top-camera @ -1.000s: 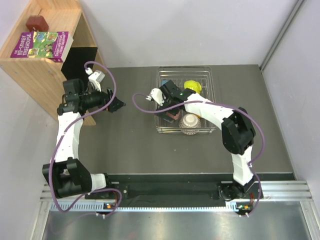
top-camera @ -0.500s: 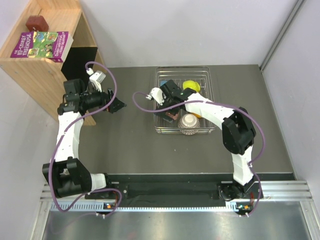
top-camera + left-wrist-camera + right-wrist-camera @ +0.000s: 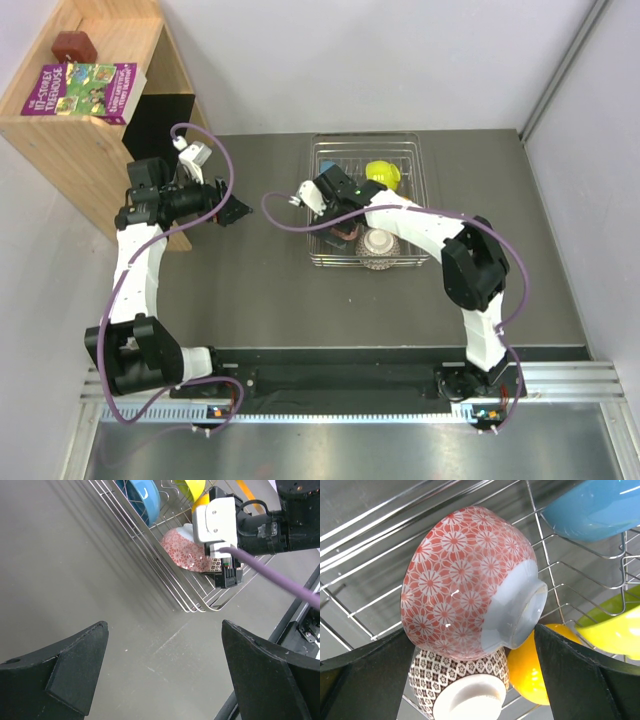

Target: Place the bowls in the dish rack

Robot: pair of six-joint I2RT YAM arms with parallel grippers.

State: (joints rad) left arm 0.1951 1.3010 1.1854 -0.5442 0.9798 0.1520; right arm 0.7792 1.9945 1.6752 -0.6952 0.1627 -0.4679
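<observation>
The silver wire dish rack (image 3: 415,215) stands at the table's far middle. In the right wrist view the pinkish-red bowl (image 3: 465,580) lies on its side, leaning on the upturned brown-lattice bowl (image 3: 460,680). The orange bowl (image 3: 535,675), the yellow-green bowl (image 3: 610,630) and the blue bowl (image 3: 590,505) sit beside them. My right gripper (image 3: 475,627) is inside the rack (image 3: 340,215), open, with a finger on each side of the pinkish-red bowl. My left gripper (image 3: 238,212) hovers left of the rack, open and empty (image 3: 165,625).
A wooden shelf (image 3: 90,125) stands at the far left, with a book (image 3: 85,88) and a dark red block (image 3: 73,45) on top. Purple cables loop from both arms. The table's near edge has a metal rail (image 3: 350,385).
My right gripper has shifted slightly left and toward me inside the rack. The pinkish-red bowl has stayed in place. The left arm has not moved.
</observation>
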